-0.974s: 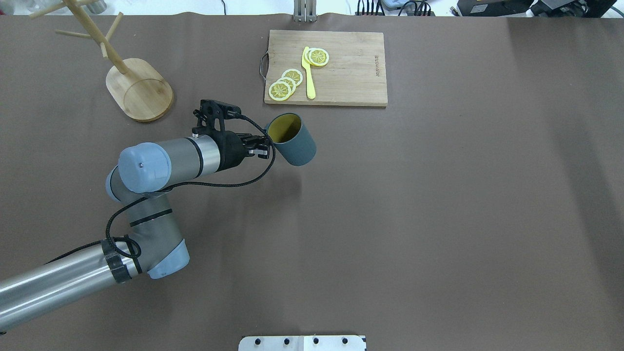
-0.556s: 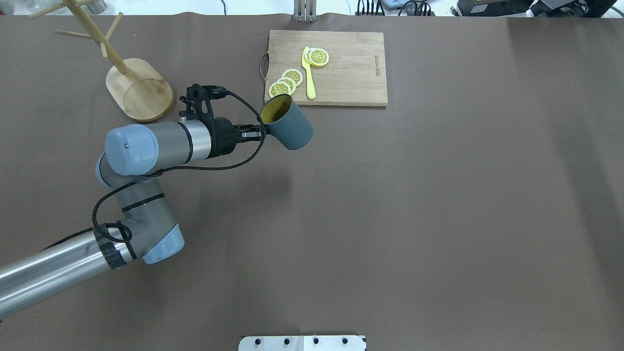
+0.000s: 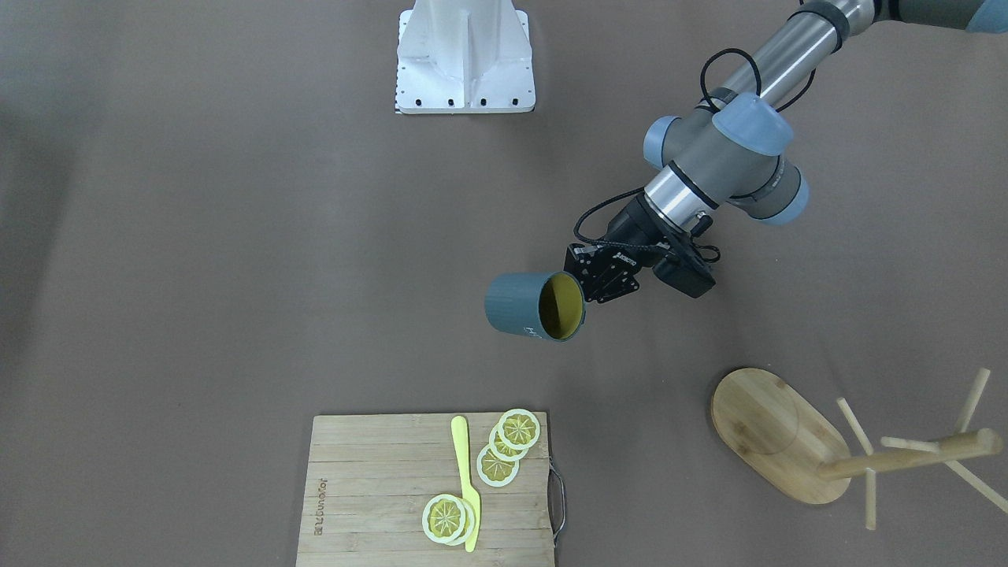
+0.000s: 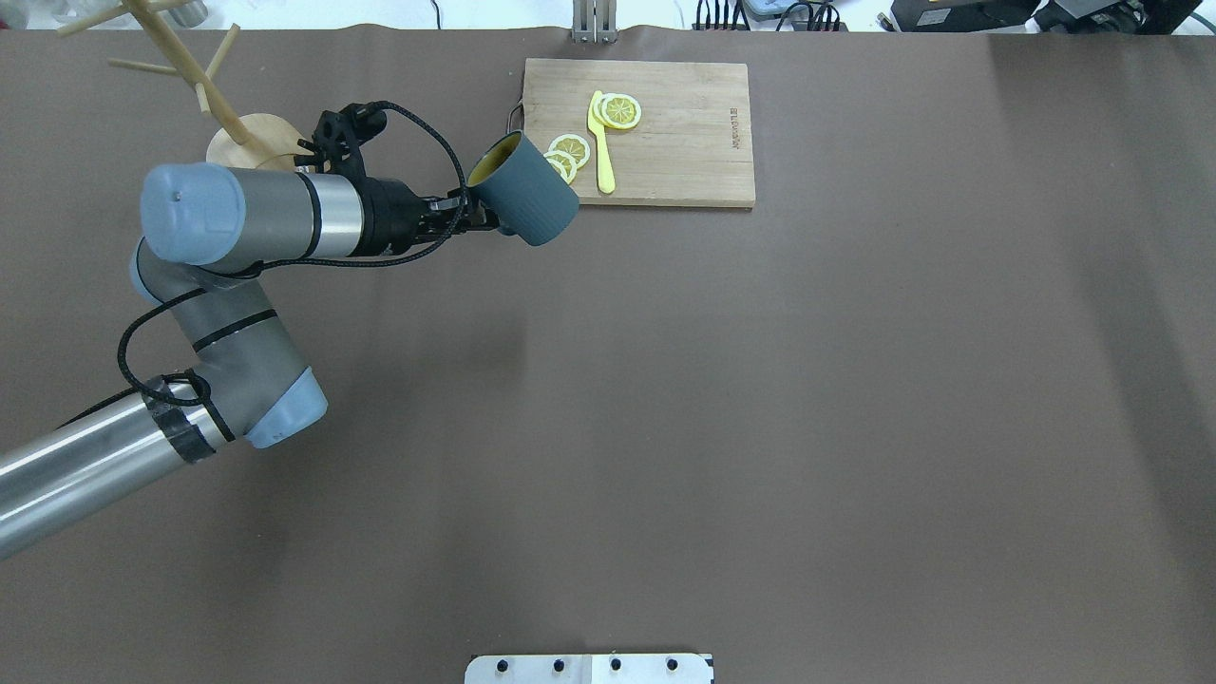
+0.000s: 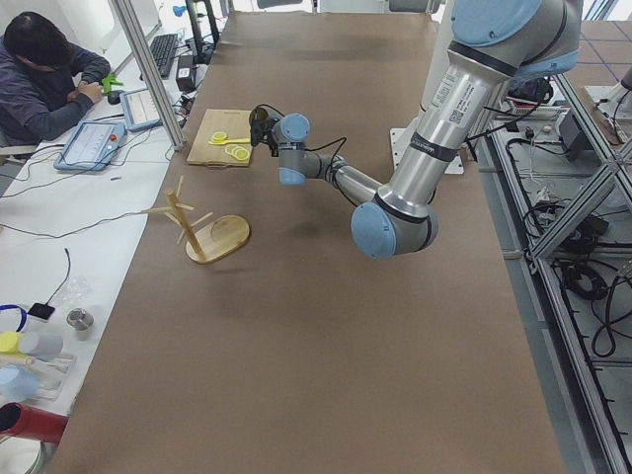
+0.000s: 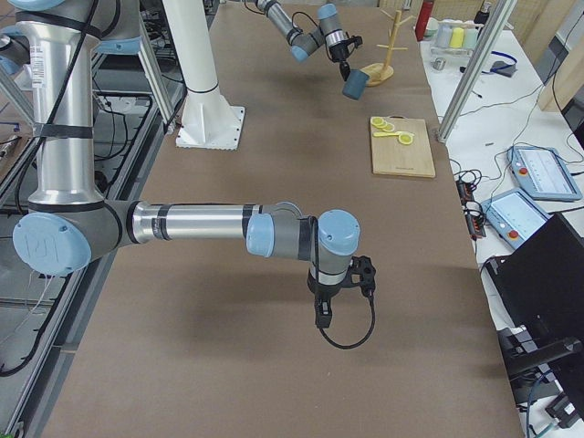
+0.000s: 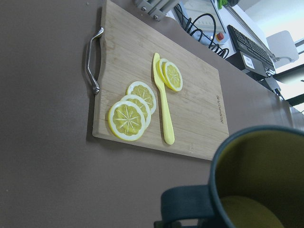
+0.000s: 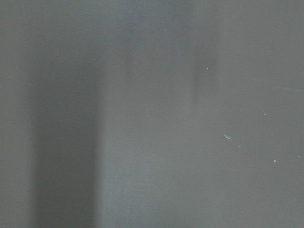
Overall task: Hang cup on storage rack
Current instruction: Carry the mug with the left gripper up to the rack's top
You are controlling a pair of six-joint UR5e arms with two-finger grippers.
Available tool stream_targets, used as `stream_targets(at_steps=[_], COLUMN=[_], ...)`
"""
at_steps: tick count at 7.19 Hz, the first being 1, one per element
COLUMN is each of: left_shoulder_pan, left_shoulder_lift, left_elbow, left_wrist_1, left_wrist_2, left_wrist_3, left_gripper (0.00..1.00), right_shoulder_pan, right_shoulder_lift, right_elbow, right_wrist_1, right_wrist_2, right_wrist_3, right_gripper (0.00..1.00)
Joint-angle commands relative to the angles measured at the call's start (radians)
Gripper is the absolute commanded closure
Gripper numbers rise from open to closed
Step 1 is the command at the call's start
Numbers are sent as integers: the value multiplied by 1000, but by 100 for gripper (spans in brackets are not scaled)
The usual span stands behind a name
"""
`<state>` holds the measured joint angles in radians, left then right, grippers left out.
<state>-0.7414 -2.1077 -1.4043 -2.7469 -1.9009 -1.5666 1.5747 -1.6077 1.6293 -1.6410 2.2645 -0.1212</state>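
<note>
The dark teal cup (image 4: 532, 201) with a yellow inside hangs tilted in the air, held by its handle in my left gripper (image 4: 472, 215), which is shut on it. It also shows in the front view (image 3: 520, 305) and the left wrist view (image 7: 259, 178). The bamboo storage rack (image 4: 249, 133) stands at the far left, its base partly hidden behind my left wrist; the front view shows its oval base (image 3: 776, 433) with bare pegs. My right gripper (image 6: 322, 315) shows only in the right side view, pointing down at the table; I cannot tell its state.
A rectangular wooden cutting board (image 4: 674, 142) with lemon slices (image 4: 567, 152) and a yellow knife (image 4: 601, 142) lies at the far middle, just right of the cup. An operator (image 5: 44, 84) sits beyond the far table edge.
My left arm has carried the cup up and toward the far left, closer to the rack. The wrist now covers part of the rack's base.
</note>
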Motion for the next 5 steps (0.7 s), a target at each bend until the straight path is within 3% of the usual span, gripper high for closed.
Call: stream_targets(at_steps=[1,5], left_shoulder_pan=[-29,-85], left_shoulder_lift=[-6,-18], left_elbow=[-2,5], left_wrist_1=[-20,-187], left_wrist_2=[-59,-66], left_wrist_3=[-242,-707], left_gripper=[100,100], right_shoulder_pan=[-10,-12], right_shoulder_lift=[2,0], right_elbow=[-45,-49], right_wrist_1=[49,49], right_wrist_2=[0,0], right_wrist_3=[0,0], right_gripper=[0,0])
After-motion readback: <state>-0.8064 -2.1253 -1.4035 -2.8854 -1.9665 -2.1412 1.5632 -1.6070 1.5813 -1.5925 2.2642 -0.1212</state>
